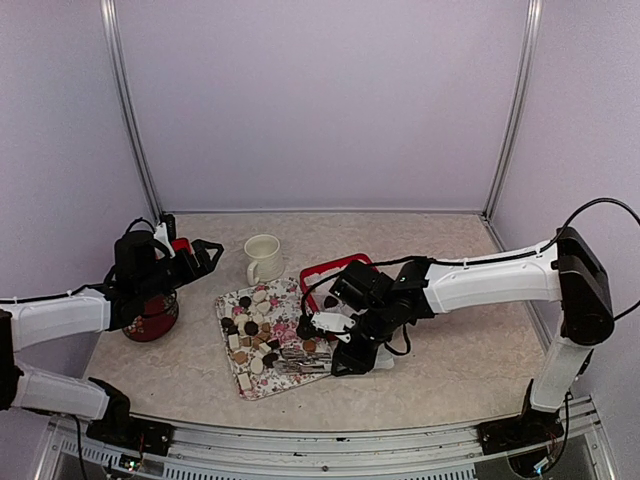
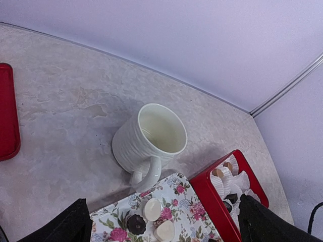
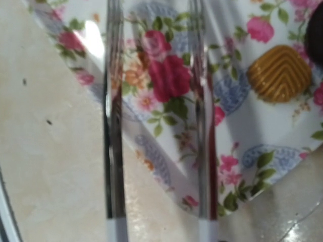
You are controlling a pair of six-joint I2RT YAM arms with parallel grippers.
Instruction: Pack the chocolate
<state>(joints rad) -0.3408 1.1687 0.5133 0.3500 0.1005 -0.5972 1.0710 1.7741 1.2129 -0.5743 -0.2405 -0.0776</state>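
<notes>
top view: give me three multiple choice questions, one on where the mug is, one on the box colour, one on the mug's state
1. Where does the mug stand?
A. on the table, just beyond the floral tray bearing the chocolates
B. on the floral tray
C. in the box

2. What colour is the box with the paper liners?
A. blue
B. green
C. red

3. How is the mug?
A. on its side
B. upright and empty
C. upright, full of liquid

1 A: it sits on bare table past the tray's far edge.
2 C: its walls are red.
3 B: the left wrist view looks into a bare interior, rim up.
</notes>
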